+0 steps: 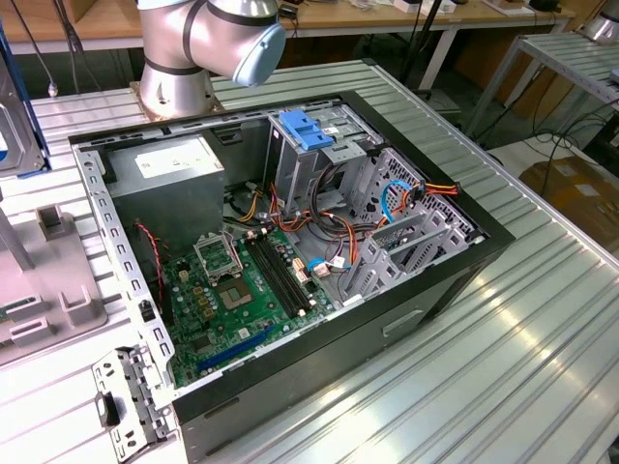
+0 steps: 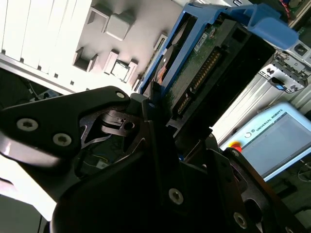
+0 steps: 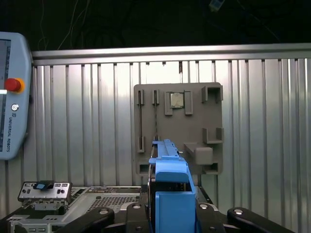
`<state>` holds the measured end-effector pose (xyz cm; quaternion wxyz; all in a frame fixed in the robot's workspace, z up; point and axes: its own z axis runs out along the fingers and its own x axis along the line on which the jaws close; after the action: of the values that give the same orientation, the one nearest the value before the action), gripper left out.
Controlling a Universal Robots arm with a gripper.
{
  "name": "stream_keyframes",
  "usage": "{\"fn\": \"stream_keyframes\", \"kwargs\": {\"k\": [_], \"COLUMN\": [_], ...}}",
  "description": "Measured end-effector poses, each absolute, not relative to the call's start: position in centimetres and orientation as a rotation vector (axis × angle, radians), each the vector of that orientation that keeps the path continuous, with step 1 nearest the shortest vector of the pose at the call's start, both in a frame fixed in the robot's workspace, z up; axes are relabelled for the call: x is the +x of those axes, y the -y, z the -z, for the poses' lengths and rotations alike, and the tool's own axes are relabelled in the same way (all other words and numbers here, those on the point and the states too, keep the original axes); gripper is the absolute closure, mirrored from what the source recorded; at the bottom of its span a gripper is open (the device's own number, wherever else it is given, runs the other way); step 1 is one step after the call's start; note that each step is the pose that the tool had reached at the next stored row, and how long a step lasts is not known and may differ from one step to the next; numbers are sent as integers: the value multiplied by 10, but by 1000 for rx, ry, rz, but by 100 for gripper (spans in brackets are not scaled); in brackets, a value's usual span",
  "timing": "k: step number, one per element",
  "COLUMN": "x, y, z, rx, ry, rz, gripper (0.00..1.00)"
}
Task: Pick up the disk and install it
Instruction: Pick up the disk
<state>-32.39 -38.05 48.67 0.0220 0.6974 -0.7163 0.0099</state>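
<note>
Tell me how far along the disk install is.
Done: the pickup. In hand: the pincer is shut on the disk, seen in both wrist views. Left: installing; the disk is not seated in the open computer case.

The arm (image 1: 208, 39) rises from a round silver base (image 1: 166, 95) that stands on the desk (image 1: 522, 367) near its far edge, toward the exterior view's left. Above the base, a thick silver joint carries a pale blue end cap (image 1: 259, 53) that faces the exterior view's right. From there the arm runs out past the top of that view.

In the second wrist view the gripper (image 2: 151, 104) shows as black linkage plates (image 2: 58, 128) with bright screws, spread to either side. Its fingers (image 2: 155, 136) are drawn in and clamp one end of the disk (image 2: 214, 63), which juts away from the wrist. In the first wrist view the gripper (image 3: 172, 216) holds the disk on edge between its black plates.
</note>
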Motion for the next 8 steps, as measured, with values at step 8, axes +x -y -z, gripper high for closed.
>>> {"fn": "stream_keyframes", "kwargs": {"k": [8], "x": [-319], "y": [385], "z": [-485], "rx": [2161], "ry": [2219], "rz": [-31], "gripper": [64]}}
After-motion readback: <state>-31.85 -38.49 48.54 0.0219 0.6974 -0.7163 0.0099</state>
